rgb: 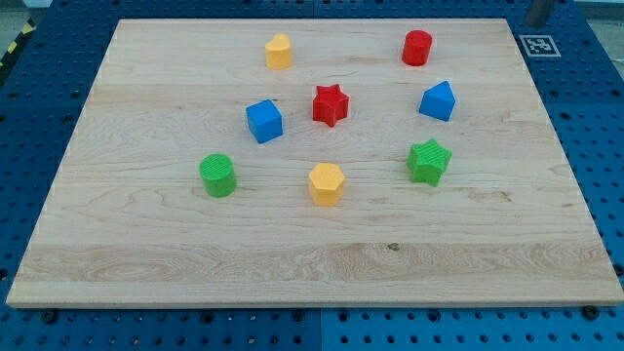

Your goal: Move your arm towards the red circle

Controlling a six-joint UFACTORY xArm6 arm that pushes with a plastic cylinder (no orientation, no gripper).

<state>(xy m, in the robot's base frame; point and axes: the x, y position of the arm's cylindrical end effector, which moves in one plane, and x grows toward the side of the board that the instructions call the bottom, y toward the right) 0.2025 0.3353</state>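
The red circle (417,47), a short red cylinder, stands near the board's top edge, right of centre. A short grey piece that looks like my rod enters at the view's top right corner. Its lower end, my tip (536,20), is just beyond the board's top right corner. It is well to the right of the red circle and slightly above it, touching no block. The blue block (438,100) is the red circle's nearest neighbour, below it.
On the wooden board (146,244) also stand a yellow block (279,51) at top centre, a red star (331,104), a blue cube (263,121), a green star (429,161), a yellow hexagon (327,183) and a green cylinder (218,175). A black-and-white marker (537,44) lies off the top right corner.
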